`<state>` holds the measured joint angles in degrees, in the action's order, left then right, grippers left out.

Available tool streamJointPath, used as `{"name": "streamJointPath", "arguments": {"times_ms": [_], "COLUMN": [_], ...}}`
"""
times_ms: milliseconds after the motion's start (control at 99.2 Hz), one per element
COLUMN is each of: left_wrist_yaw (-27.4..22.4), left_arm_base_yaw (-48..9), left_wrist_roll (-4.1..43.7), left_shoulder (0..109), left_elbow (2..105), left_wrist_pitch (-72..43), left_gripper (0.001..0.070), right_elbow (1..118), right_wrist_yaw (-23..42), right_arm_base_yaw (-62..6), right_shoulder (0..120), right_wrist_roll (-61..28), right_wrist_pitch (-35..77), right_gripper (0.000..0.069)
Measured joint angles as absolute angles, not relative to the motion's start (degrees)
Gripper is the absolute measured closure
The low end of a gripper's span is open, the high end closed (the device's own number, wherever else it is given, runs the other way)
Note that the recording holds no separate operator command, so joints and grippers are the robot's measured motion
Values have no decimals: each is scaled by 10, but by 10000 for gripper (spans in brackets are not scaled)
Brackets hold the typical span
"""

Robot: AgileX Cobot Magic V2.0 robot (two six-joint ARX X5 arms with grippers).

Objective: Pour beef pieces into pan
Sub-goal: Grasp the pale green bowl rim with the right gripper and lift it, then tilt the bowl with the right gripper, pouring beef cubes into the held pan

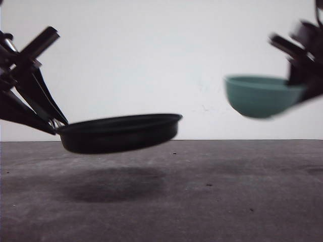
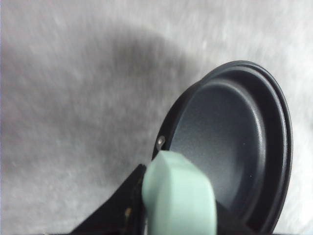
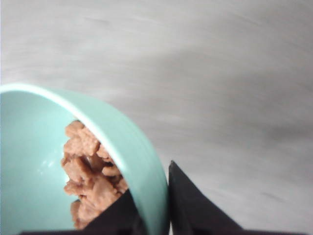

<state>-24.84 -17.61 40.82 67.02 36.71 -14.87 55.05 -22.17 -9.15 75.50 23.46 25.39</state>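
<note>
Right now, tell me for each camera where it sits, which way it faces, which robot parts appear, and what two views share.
Front view: low over the grey table, facing forward at a white wall; left gripper holds the wide shallow black pan aloft, right gripper lifts the teal-green bowl.
Left wrist view: on the left arm, looking down at the empty pan and its mint-green handle; dark fingers show.
Right wrist view: on the right arm, looking into the bowl of reddish-brown beef pieces; dark fingers pinch its rim.
Shared: the pan, front and left wrist views.

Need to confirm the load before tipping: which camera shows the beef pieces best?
The right wrist view: the beef pieces lie piled inside the teal bowl. In the front view the bowl's wall hides them; the left wrist view looks into the bare pan.
</note>
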Motion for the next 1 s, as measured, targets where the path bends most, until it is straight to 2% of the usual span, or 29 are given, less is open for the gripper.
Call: {"name": "streamJointPath", "arguments": {"times_ms": [232,554,736,998], "left_wrist_yaw": [-261,-273,-278,-289], "left_arm_base_yaw": [-189,-190,-190,-190], "left_wrist_roll": [414,414,418,427], "left_shoulder": [696,696,696,696], "left_elbow": [367,367,367,369], "left_wrist_pitch": [-148,-147,-147,-151], "left_gripper": [651,651,651,651], "right_elbow": [590,590,590,589], "right_wrist_yaw": [-108,151,233,371], "right_arm_base_yaw": [-251,-448,-508,-552], "right_shoulder": [729,735,756,832], "right_wrist_roll": [240,164,115,39], "right_wrist_pitch": [194,165,111,109], "right_gripper": [664,664,664,664]}}
